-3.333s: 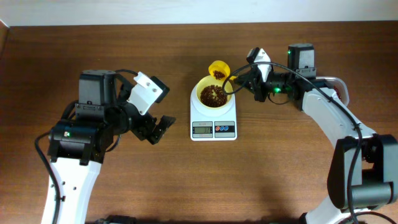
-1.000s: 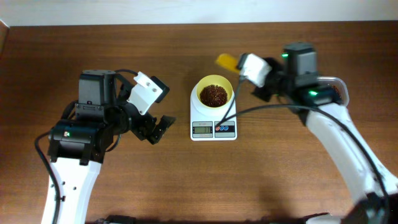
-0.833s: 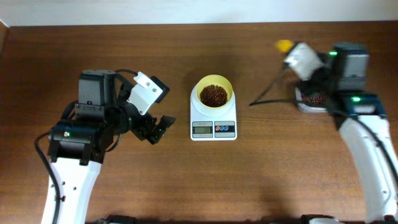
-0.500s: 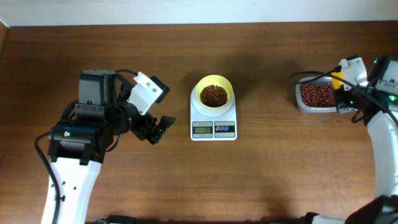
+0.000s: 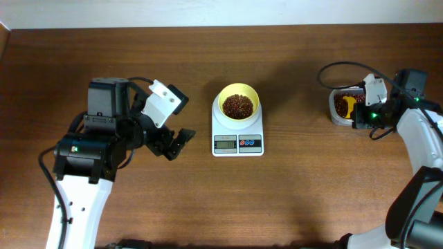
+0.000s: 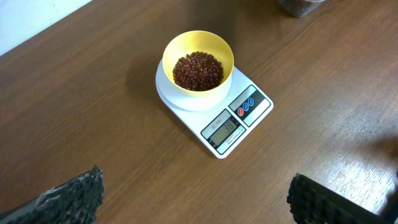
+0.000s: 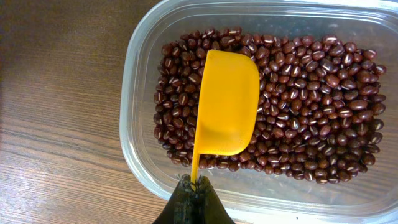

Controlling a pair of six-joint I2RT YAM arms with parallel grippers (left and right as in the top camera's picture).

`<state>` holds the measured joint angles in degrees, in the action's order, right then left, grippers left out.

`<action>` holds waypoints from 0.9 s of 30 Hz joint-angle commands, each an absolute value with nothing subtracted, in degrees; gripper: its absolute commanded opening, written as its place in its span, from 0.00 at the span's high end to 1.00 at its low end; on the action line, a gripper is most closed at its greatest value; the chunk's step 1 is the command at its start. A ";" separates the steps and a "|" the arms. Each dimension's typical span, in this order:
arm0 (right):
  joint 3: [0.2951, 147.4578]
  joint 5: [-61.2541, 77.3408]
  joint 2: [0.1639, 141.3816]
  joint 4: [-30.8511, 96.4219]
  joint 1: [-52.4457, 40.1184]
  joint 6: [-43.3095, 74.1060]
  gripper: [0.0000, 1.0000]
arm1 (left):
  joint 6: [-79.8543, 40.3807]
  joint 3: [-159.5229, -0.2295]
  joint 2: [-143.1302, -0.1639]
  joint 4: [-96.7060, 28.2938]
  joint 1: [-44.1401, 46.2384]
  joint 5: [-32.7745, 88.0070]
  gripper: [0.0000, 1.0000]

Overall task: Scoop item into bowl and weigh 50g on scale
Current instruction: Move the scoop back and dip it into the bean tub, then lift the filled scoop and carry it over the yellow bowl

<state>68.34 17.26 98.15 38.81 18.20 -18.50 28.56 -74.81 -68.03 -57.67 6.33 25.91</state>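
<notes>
A scale [image 5: 237, 144] sits mid-table [image 5: 311, 194] with a bowl [image 5: 221, 104] on its platform, behind its display [image 5: 225, 144], and beans [image 5: 239, 105] inside the bowl. Well apart to its right, a tub [image 7: 134, 93] holds more beans, with a scoop [image 7: 227, 106] held in the right gripper over them. The left gripper [image 5: 176, 142] is near the scale's left side.

orange scoop [image 7: 227, 102] inside clear tub [image 7: 134, 81], on the wooden table [image 5: 208, 207].

Digits on the scale [image 6: 260, 101] are too small to read; beyond the scale, the tub [image 6: 300, 6] is cropped by the top edge.
</notes>
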 commanded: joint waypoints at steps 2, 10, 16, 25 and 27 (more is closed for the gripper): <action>71.53 20.34 98.28 39.33 20.05 -15.31 0.96 | 29.47 -75.81 -67.81 -57.58 6.11 25.67 0.01; 73.32 34.89 97.76 43.88 28.38 -15.31 0.96 | 29.47 -75.81 -67.81 -57.58 6.11 25.67 0.01; 73.32 46.68 97.76 45.52 35.33 -15.31 0.96 | 29.47 -75.81 -67.81 -57.58 6.11 25.67 0.01; 73.30 65.63 97.76 46.17 35.92 -15.31 0.96 | 29.47 -75.81 -67.79 -57.58 6.11 25.67 0.02; 73.32 69.08 97.76 46.11 34.83 -15.29 0.96 | 29.45 -75.81 -67.79 -57.58 6.11 25.67 0.01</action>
